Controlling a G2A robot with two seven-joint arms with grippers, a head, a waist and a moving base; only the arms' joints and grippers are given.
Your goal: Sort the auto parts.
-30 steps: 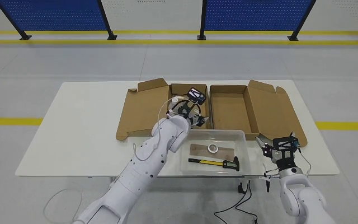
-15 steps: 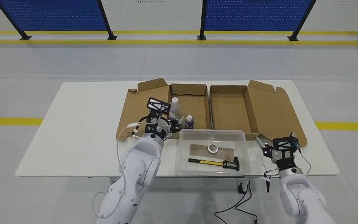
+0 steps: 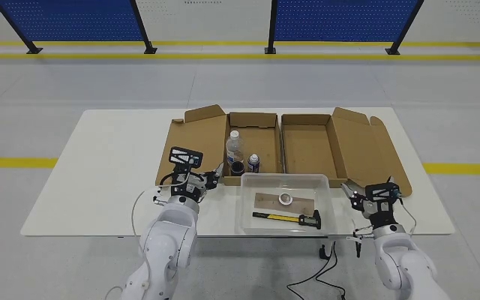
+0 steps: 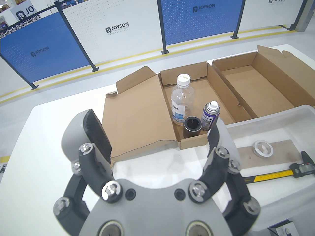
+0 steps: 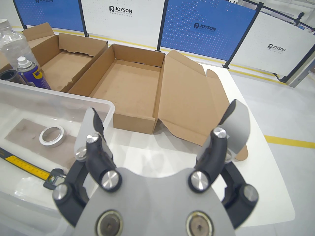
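The left tool [image 4: 153, 124] and right tool [image 5: 162, 109] both hover with fingers apart, holding nothing, either side of the clear bin [image 4: 270, 116] on the worktop [image 4: 49, 136], probably ready for a pick. The bin holds a metal ring [image 4: 263, 147] and a caliper [image 4: 278, 174]. The left box [image 4: 182, 71] holds a bottle [image 4: 181, 99], spray can [image 4: 209, 115] and black sleeve [image 4: 192, 126], all upright.
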